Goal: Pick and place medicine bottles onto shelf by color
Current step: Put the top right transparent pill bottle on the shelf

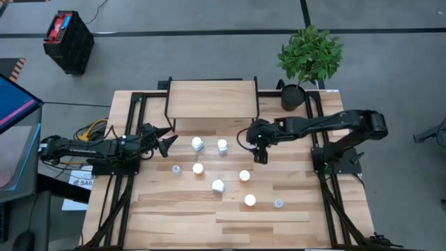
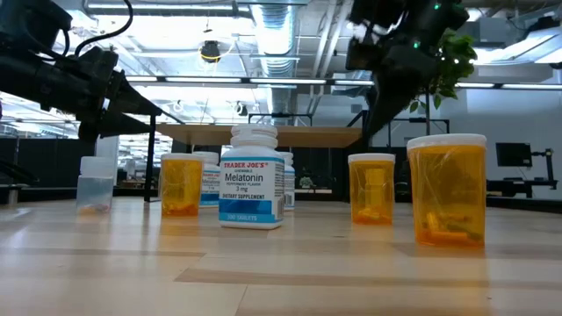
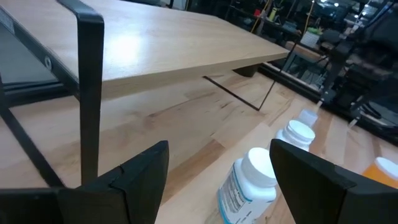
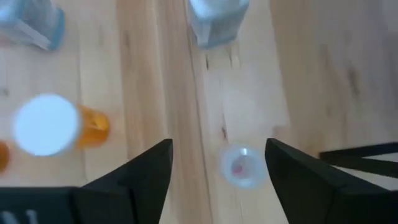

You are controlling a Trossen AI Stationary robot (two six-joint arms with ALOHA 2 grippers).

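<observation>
Medicine bottles: none shelved; all stand loose on the tabletop (image 1: 174,216).
Right gripper (image 1: 260,155): fingers apart, empty, pointing down; a clear bluish bottle (image 4: 241,166) lies directly beneath, between the fingers, probably the chosen pick. An orange bottle (image 4: 53,124) stands off to one side.
Left gripper (image 1: 166,143): fingers apart, empty, aimed at two white bottles (image 3: 249,183) just ahead.
Shelf (image 1: 212,99): beyond both, top board bare.

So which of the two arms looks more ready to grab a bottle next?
Probably the right. Its open claw points straight down at the table with a small clear bottle between its fingers. The left claw, also open, sits level beside the shelf, the white bottles just ahead of it.
</observation>
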